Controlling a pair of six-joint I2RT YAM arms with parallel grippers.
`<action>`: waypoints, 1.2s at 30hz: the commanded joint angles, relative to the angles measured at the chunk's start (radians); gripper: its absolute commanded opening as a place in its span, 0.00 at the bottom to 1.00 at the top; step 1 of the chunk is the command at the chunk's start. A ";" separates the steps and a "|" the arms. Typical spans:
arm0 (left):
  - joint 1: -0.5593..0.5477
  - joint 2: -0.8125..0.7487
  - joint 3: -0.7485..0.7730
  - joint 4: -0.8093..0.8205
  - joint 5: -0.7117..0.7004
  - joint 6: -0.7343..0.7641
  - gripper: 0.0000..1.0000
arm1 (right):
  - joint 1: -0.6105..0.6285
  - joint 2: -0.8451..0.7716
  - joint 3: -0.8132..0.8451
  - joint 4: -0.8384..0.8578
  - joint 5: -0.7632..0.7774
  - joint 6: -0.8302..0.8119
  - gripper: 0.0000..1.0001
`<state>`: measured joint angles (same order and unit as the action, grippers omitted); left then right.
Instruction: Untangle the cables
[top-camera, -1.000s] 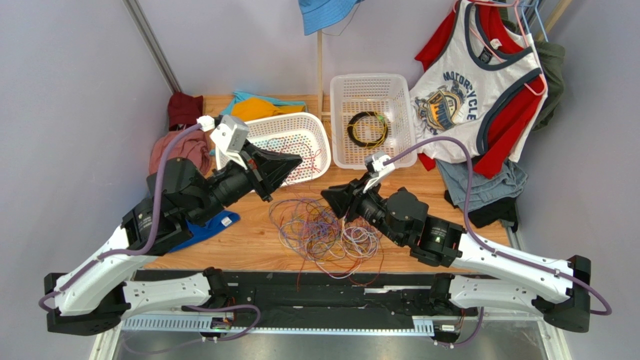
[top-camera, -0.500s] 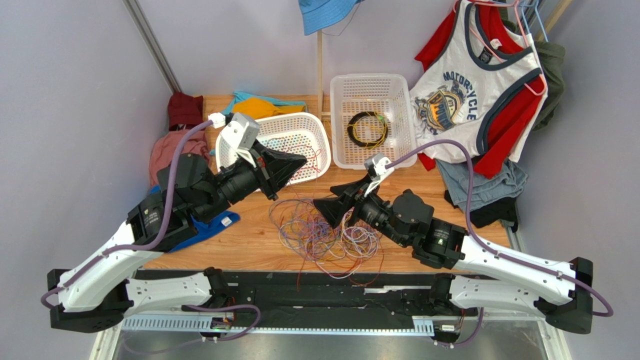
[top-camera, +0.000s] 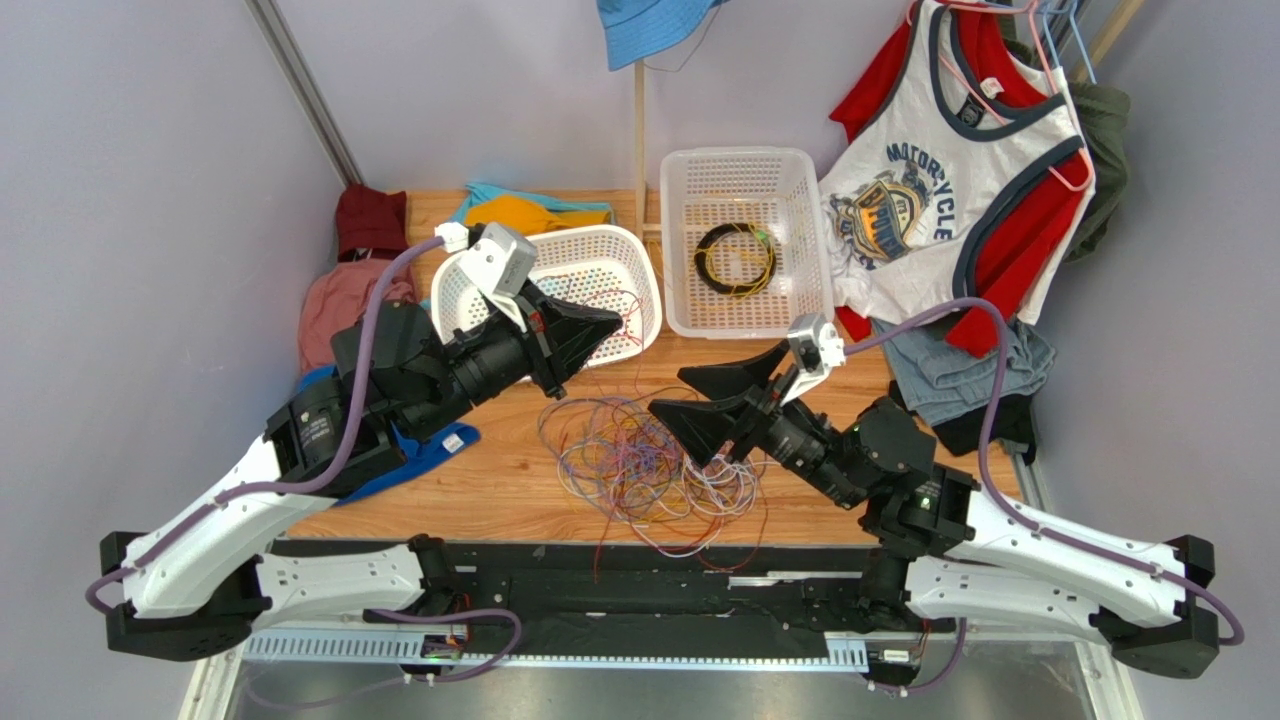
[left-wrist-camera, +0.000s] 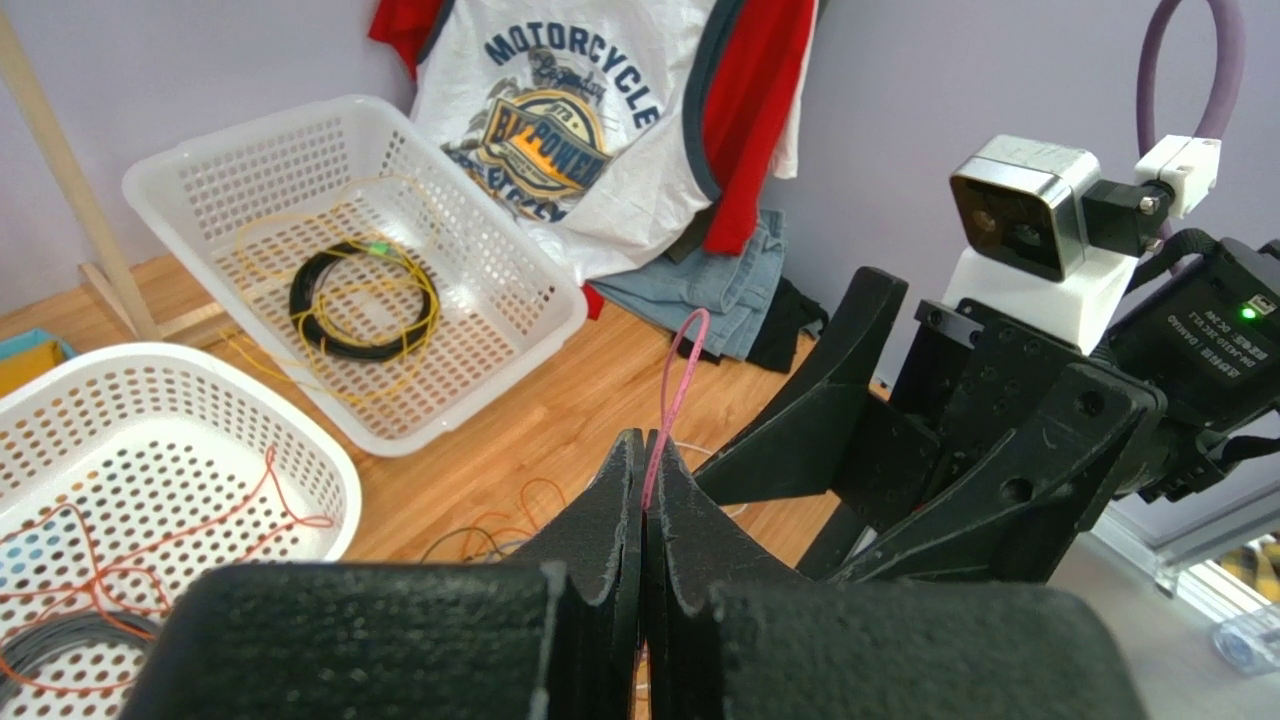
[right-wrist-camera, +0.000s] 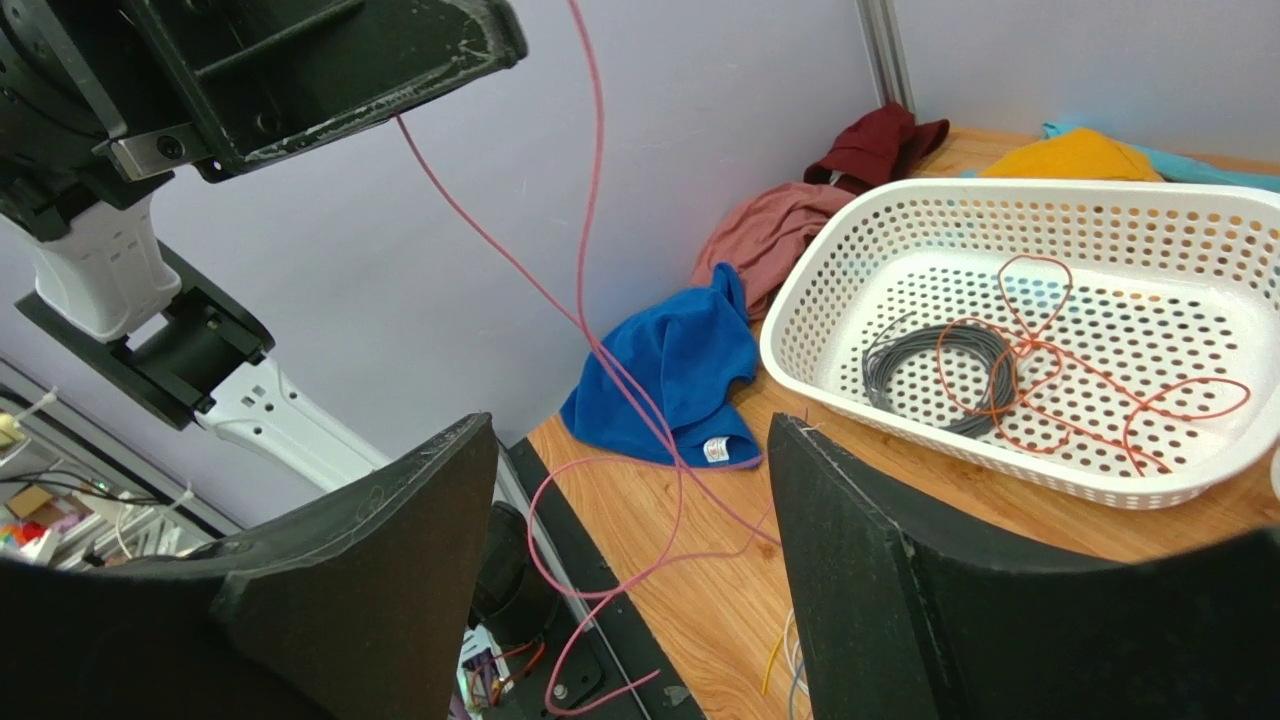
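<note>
The cables (top-camera: 646, 458) lie in a messy knot of purple, orange, yellow, white and red strands on the wooden table between the arms. My left gripper (top-camera: 613, 321) is raised above the pile's far left side. It is shut on a thin pink cable (left-wrist-camera: 670, 383) that pokes out past its tips (left-wrist-camera: 643, 446). In the right wrist view that pink cable (right-wrist-camera: 592, 195) hangs from the left gripper (right-wrist-camera: 331, 60) down to the table edge. My right gripper (top-camera: 672, 392) is open and empty over the pile's right side, with wide fingers (right-wrist-camera: 383, 563) and the pink strand seen between them.
A rounded white basket (top-camera: 643, 285) at the back left holds a grey coil and orange wire (right-wrist-camera: 992, 353). A rectangular white basket (top-camera: 679, 240) behind holds a black coil (left-wrist-camera: 358, 300). A blue cloth (right-wrist-camera: 676, 360) lies on the left, and clothes hang at the right (top-camera: 932, 180).
My left gripper has stayed almost still with the pink cable. My right arm has risen a little and its gripper has turned, so both spread fingers show.
</note>
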<state>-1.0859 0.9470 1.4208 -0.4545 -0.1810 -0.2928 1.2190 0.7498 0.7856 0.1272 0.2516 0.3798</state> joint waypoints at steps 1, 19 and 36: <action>-0.002 0.021 0.049 0.004 0.043 0.003 0.00 | 0.005 0.074 0.079 0.015 -0.046 -0.042 0.71; -0.002 -0.002 0.050 -0.013 0.092 -0.017 0.00 | -0.009 0.261 0.123 0.025 0.247 -0.052 0.19; 0.000 -0.180 0.165 -0.069 -0.248 0.112 0.00 | -0.515 0.022 -0.006 -0.268 0.215 0.150 0.00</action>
<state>-1.0859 0.8139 1.5517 -0.5236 -0.2913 -0.2436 0.7444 0.8810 0.7712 -0.1242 0.4862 0.4904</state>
